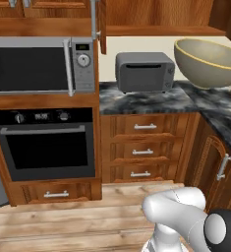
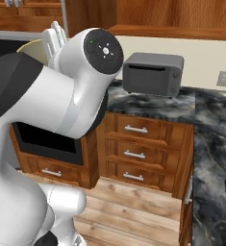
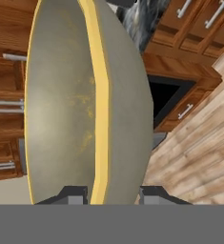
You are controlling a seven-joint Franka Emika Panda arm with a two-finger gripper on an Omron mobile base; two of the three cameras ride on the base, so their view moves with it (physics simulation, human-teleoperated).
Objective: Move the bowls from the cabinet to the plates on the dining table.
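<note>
My gripper (image 3: pixel 108 196) is shut on a bowl (image 3: pixel 85 105), with the pale yellow rim running between the two fingertips (image 3: pixel 73 195). The bowl is grey-olive outside and tan inside, and it sits on edge in the hand view. The same bowl (image 1: pixel 208 61) hangs in the air at the upper right of the left base view, above the marbled counter (image 1: pixel 146 101). A slice of the bowl (image 2: pixel 33 50) peeks out behind my arm in the right base view. The reddish-brown cabinet (image 1: pixel 158 14) runs along the top, its door (image 1: pixel 102 27) swung open. The plates and dining table are out of view.
A grey toaster oven (image 1: pixel 144 72) stands on the marbled counter over wooden drawers (image 1: pixel 142 150). A microwave (image 1: pixel 41 65) and a black wall oven (image 1: pixel 47 142) are to the left. Wooden floor (image 1: pixel 87 216) lies in front.
</note>
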